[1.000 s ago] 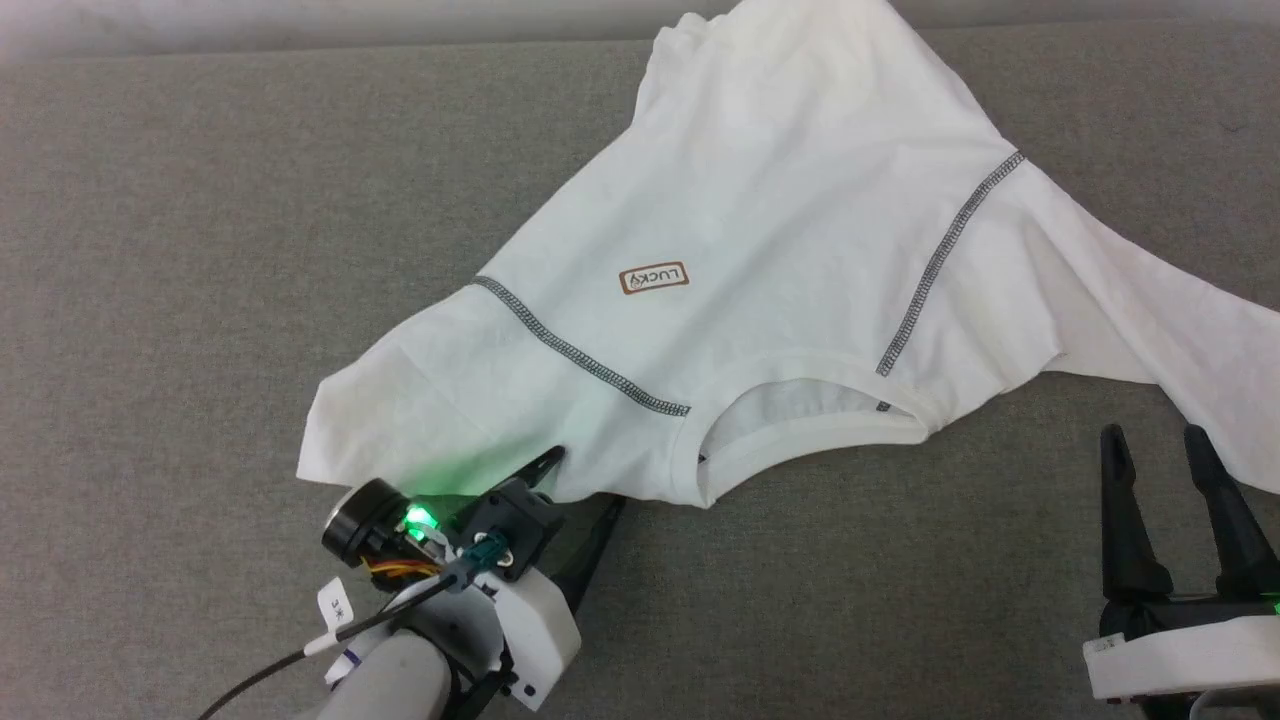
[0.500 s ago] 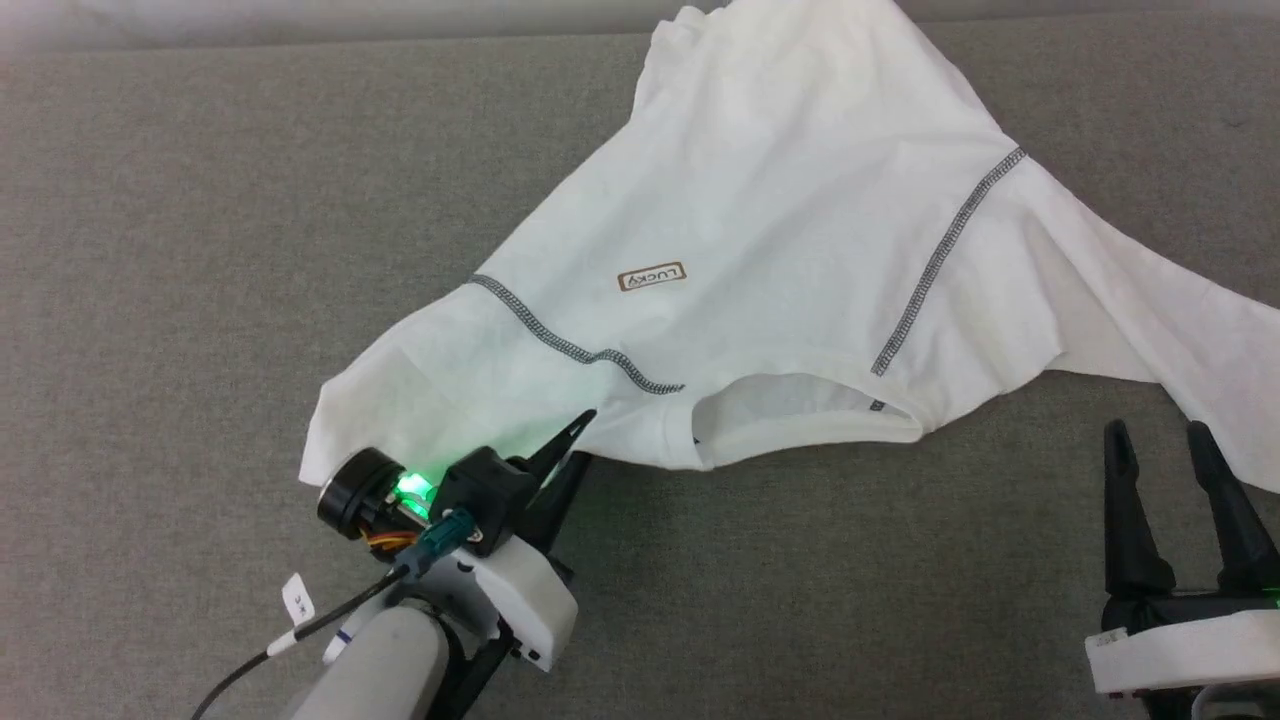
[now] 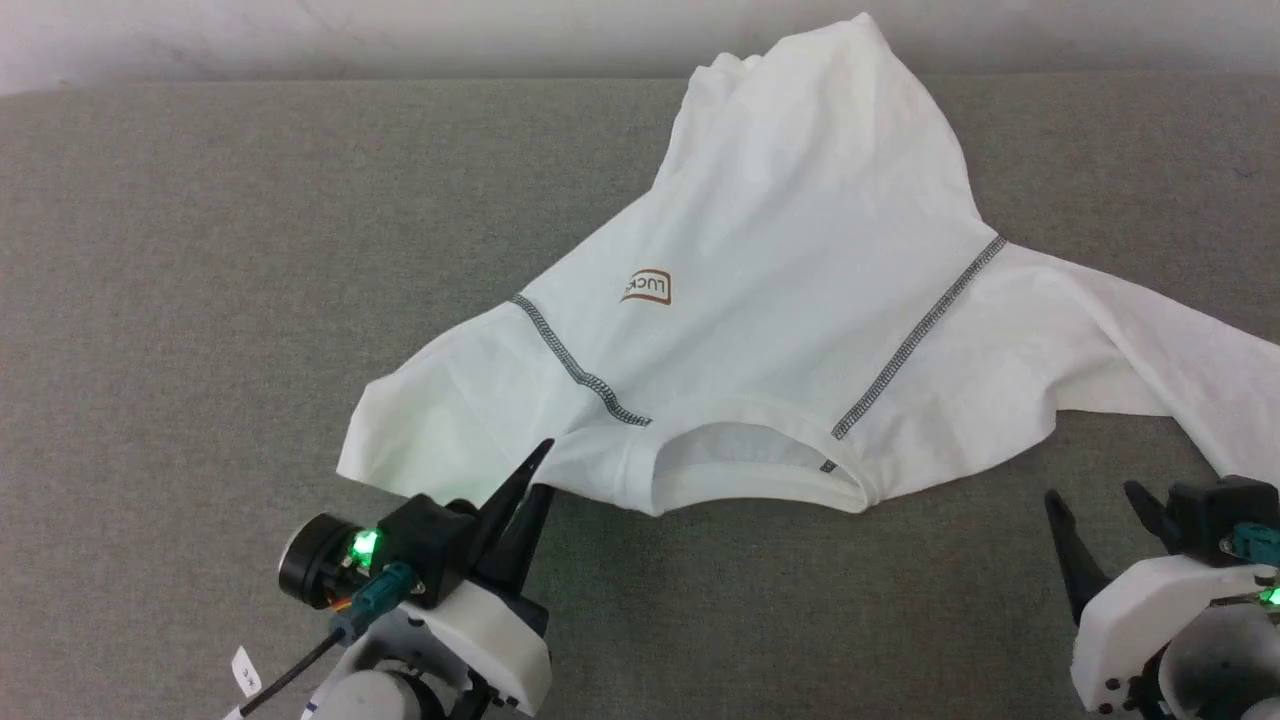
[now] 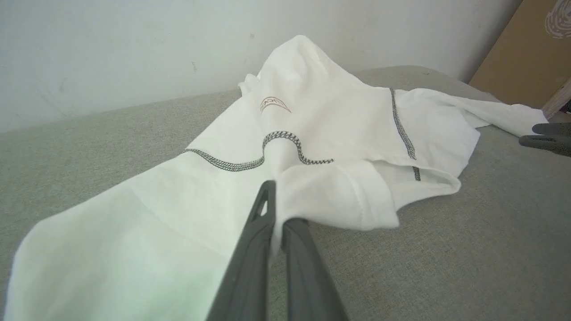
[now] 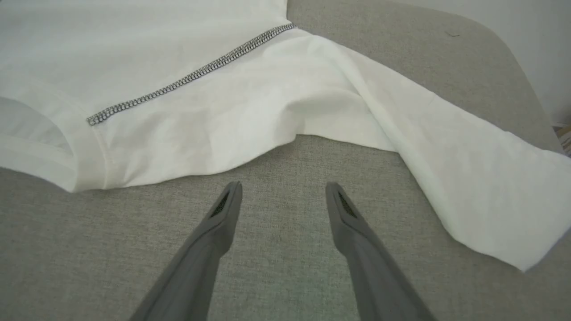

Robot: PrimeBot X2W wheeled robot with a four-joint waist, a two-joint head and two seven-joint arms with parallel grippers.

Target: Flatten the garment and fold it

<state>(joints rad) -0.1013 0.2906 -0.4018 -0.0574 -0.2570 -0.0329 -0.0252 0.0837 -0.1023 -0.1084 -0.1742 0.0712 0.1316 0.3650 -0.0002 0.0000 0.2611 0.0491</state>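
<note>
Head view: garment edge pinched on the left, right fingers spread

The garment (image 3: 800, 300) is seen lying on a grey fabric surface (image 3: 200, 300), with its neck opening (image 3: 750, 470) turned toward the robot and its body bunched narrower toward the pale wall (image 3: 400, 40) at the far side. The brown-bordered chest patch (image 3: 648, 288) is partly creased. One long sleeve (image 3: 1150, 340) is stretched out to the robot's right, as far as the picture's edge.

The left gripper (image 3: 540, 470) is pressed together on the near edge of the garment, at the shoulder just beside the collar. In the left wrist view a fold of white cloth is seen caught between the two dark fingers, and the zigzag seam (image 4: 276, 136) behind them is buckled into a small hump.

The right gripper (image 3: 1090, 492) is held with its fingers spread wide over bare grey fabric. In the right wrist view nothing is seen between them, and their tips are near the shoulder edge of the garment but apart from it.
</note>
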